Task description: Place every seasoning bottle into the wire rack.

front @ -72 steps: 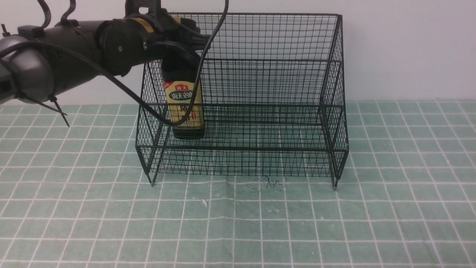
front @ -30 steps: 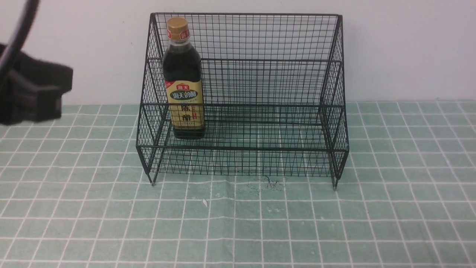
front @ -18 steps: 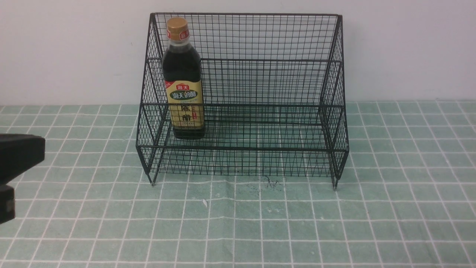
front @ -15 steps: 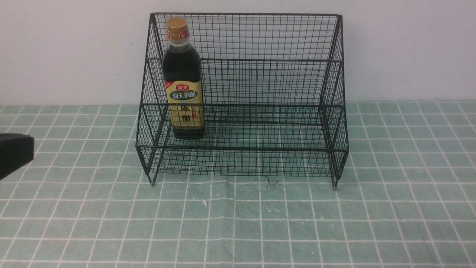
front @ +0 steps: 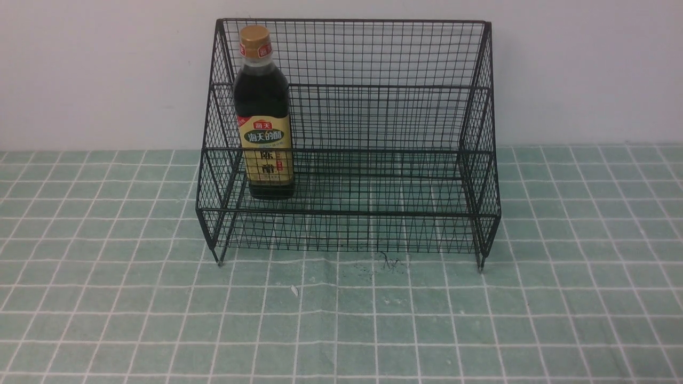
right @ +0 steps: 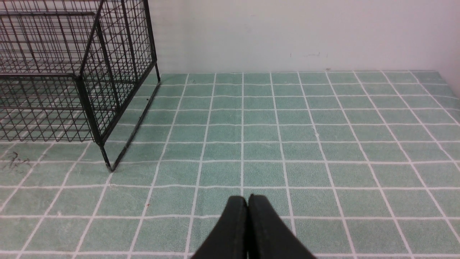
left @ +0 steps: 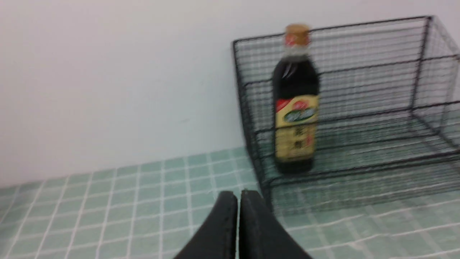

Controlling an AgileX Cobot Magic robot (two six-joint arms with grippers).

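Note:
One seasoning bottle (front: 263,114) with dark liquid, a gold cap and a yellow label stands upright in the left end of the black wire rack (front: 384,160), on its lower tier. The left wrist view shows the same seasoning bottle (left: 295,100) inside the wire rack (left: 377,118). My left gripper (left: 238,194) is shut and empty, well back from the rack's left corner. Over bare cloth to the right of the wire rack (right: 90,72), my right gripper (right: 247,199) is shut with nothing in it. Neither arm shows in the front view.
A green tablecloth (front: 341,320) with a white grid covers the table. A white wall (front: 587,69) rises just behind the rack. A small white scrap (front: 293,290) and dark specks (front: 389,262) lie in front of the rack.
My left arm let go of the bottle in the rack, drew back to the left and upward, and has left the front view. The bottle stays upright where it was.

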